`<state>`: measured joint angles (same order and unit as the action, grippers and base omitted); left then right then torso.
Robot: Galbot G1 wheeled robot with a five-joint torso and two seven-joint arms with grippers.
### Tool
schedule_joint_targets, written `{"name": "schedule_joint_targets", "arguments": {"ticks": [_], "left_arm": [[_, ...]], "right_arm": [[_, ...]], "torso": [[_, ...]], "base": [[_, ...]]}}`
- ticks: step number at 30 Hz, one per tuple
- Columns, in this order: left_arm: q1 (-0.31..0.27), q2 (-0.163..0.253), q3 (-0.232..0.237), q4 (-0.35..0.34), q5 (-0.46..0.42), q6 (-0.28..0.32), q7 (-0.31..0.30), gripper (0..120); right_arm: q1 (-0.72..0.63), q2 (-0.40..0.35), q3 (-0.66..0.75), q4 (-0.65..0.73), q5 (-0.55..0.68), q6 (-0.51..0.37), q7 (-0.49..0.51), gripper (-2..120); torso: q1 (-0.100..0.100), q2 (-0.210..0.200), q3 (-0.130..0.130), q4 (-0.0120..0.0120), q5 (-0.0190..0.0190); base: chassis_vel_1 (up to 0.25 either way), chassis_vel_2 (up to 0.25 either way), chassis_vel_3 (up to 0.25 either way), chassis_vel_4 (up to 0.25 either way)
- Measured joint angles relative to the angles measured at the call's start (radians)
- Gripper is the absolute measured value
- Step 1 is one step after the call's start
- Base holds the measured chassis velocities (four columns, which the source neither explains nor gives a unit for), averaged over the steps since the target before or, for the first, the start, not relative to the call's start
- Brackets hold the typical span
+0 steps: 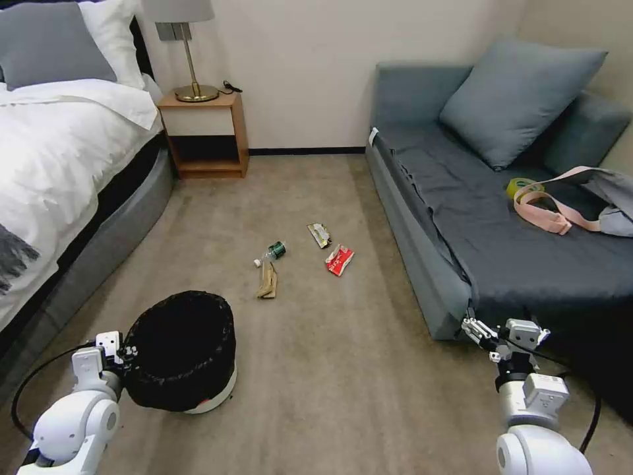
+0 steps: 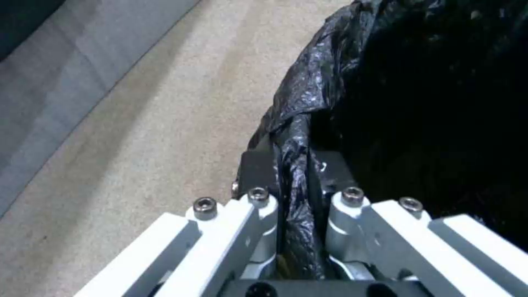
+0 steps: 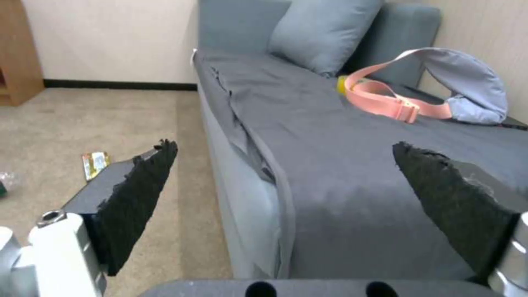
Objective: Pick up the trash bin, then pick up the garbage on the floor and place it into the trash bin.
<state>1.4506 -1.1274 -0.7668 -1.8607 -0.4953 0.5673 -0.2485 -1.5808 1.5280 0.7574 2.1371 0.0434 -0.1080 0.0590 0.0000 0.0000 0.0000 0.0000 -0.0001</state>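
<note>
A: Bedroom with a beige carpeted floor: bed on the left, nightstand at the back wall, grey sofa on the right.

B: Which step is in hand?

A: The first one, taking hold of the trash bin. It stands on the floor at the near left, and the left pincer is at its rim on the bed side. The left wrist view shows the pincer clamped on the rim, with the black liner bunched between its fingers.

B: And the garbage?

A: All four pieces lie on the carpet farther out, mid-room, well apart from the bin: the clear bottle, the brown paper bag just below it, the foil wrapper, then the red-white wrapper.

B: The right pincer?

A: The right pincer hangs by the sofa's near corner, fingers wide apart, holding nothing.

B: So what's called for next?

A: I'd judge a lift of the bin. The hold is on one side only, so it may tip.
</note>
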Motion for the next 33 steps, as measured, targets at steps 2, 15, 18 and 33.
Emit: {"name": "schedule_joint_targets", "arguments": {"ticks": [2, 15, 18, 33], "left_arm": [[0.003, -0.007, -0.002, -0.001, -0.002, -0.011, 0.003, 6], [0.024, -0.036, -0.026, -0.075, -0.003, -0.090, 0.044, 5], [0.031, -0.047, -0.044, -0.102, -0.001, -0.128, 0.064, 5], [0.056, -0.097, -0.096, -0.178, -0.041, -0.251, 0.141, 4]], "right_arm": [[-0.003, 0.002, -0.001, 0.006, 0.000, 0.000, 0.000, 100], [-0.011, -0.004, -0.004, 0.019, -0.001, -0.003, -0.015, 100], [-0.010, -0.025, -0.013, 0.021, -0.004, -0.009, -0.030, 100], [-0.024, -0.129, -0.107, 0.043, 0.019, 0.027, -0.113, 100]], "torso": [[0.000, 0.000, 0.000, 0.0001, 0.0000], [0.000, 0.000, 0.000, 0.0000, 0.0000], [0.000, 0.000, 0.000, 0.0000, 0.0002], [0.000, 0.000, 0.000, -0.0001, 0.0001]], "base": [[0.000, 0.000, 0.000, 0.000], [0.000, 0.000, 0.000, 0.000], [0.000, 0.000, 0.000, 0.000], [0.000, 0.000, 0.000, 0.000]]}}
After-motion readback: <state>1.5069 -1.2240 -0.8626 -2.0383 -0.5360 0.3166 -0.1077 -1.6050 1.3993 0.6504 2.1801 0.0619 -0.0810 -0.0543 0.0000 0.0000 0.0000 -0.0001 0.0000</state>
